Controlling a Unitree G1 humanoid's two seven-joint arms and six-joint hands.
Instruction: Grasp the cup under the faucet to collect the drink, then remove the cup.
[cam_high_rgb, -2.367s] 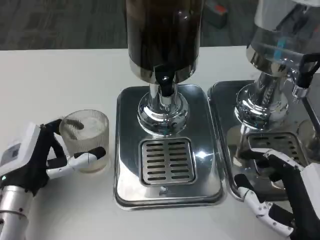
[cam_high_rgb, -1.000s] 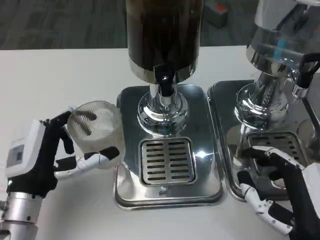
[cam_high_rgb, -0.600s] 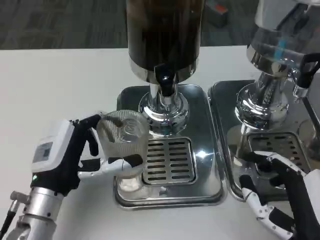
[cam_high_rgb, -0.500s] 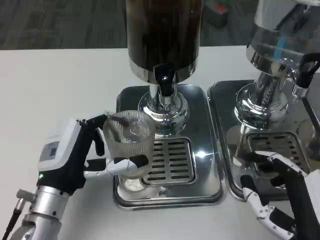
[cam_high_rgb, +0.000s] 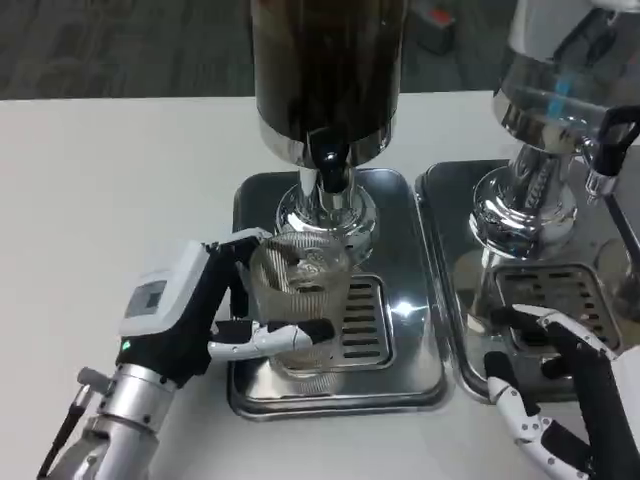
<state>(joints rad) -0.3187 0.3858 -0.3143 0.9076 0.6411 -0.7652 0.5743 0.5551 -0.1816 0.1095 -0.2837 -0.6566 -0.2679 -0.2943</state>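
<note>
A clear ribbed cup (cam_high_rgb: 299, 300) stands over the slotted grate (cam_high_rgb: 350, 322) of the middle drip tray (cam_high_rgb: 406, 330), just below the black faucet (cam_high_rgb: 330, 165) of the dark drink dispenser (cam_high_rgb: 328, 75). My left hand (cam_high_rgb: 200, 315) grips the cup from its left side, thumb across the front and fingers behind. The cup looks empty. My right hand (cam_high_rgb: 565, 395) rests with fingers spread at the lower right, by the front of the second tray, holding nothing.
A second dispenser (cam_high_rgb: 560, 90) with clear liquid stands on its own steel tray (cam_high_rgb: 450, 240) at the right. White table (cam_high_rgb: 110, 200) stretches to the left and back.
My left hand has carried the cup from the table at the left onto the middle tray's grate, under the faucet. My right hand has barely moved.
</note>
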